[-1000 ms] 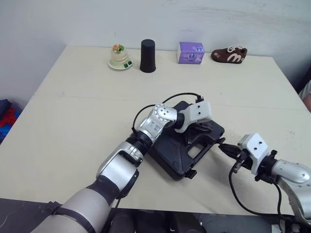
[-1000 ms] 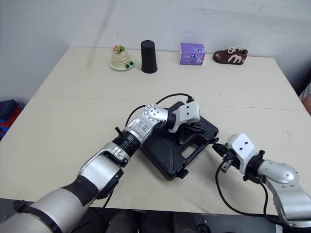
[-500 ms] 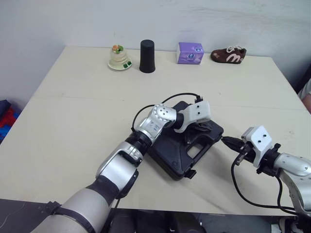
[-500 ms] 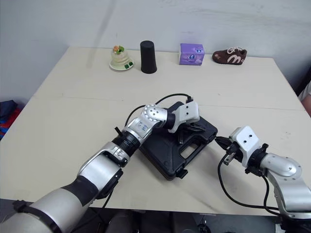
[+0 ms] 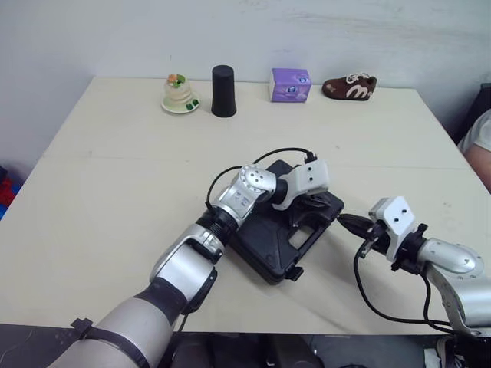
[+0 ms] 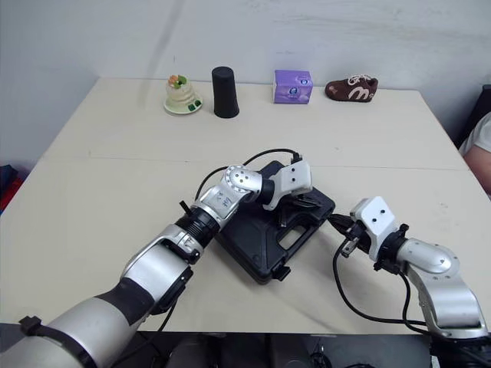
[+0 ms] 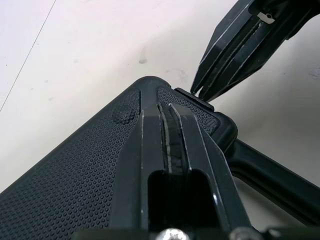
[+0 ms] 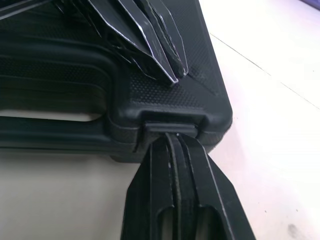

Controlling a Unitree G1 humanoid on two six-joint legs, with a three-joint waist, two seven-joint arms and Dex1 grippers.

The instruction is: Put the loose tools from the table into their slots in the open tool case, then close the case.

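The black tool case [image 5: 265,247] lies shut on the table, its handle [image 5: 307,230] facing the right arm. My left gripper [image 5: 313,205] is shut and its tips rest on the lid near the handle corner; the left wrist view shows its fingers [image 7: 167,135] pressed together on the dotted lid [image 7: 75,170]. My right gripper [image 5: 343,222] is shut too. Its tips [image 8: 172,142] touch the small latch [image 8: 170,128] on the case's edge. No loose tools lie on the table.
Along the far edge stand a small cake ornament on a dish [image 5: 177,90], a black cup [image 5: 223,80], a purple box [image 5: 290,84] and a brown shoe [image 5: 349,86]. A person's sleeve [image 5: 477,136] shows at the right edge.
The camera has shifted a little. My right gripper has drawn in toward the case's latch edge. The left gripper stays on the lid.
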